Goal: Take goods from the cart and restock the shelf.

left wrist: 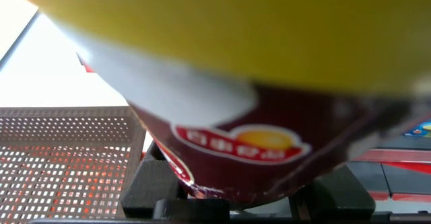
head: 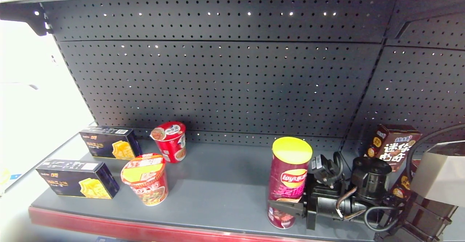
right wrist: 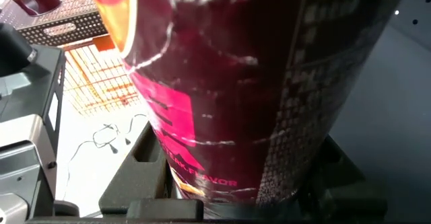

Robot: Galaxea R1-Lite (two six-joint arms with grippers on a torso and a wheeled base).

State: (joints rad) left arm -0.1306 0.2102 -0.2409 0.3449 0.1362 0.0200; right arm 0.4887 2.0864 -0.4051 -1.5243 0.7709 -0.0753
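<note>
Closest in, the right hand (head: pixel 287 206) was clamped on the lower part of a chips can (head: pixel 290 176), one finger across the can's front and the other behind it. The can stood upright with its yellow lid on top, its base at or just above the shelf (head: pixel 225 184) near the front edge; whether it was fully down could not be told.

Just beyond the arm, a brown box (head: pixel 394 145) stood against the pegboard back (head: pixel 218 82). Well apart on the robot's left were two noodle cups (head: pixel 147 180), one behind the other, and past them two dark blue boxes (head: pixel 78 178), also front and back.

The left hand (left wrist: pixel 236 197) was over the mesh of the cart (left wrist: pixel 60 157), its fingers pressed on either side of a dark red container (left wrist: pixel 256 150) with a yellow top.

By these signs the restocking looked partly done: several goods already sat on the shelf, the chips can was at its spot and only needed letting go, and the left hand's container had yet to be brought across to the wide bare middle of the shelf.
</note>
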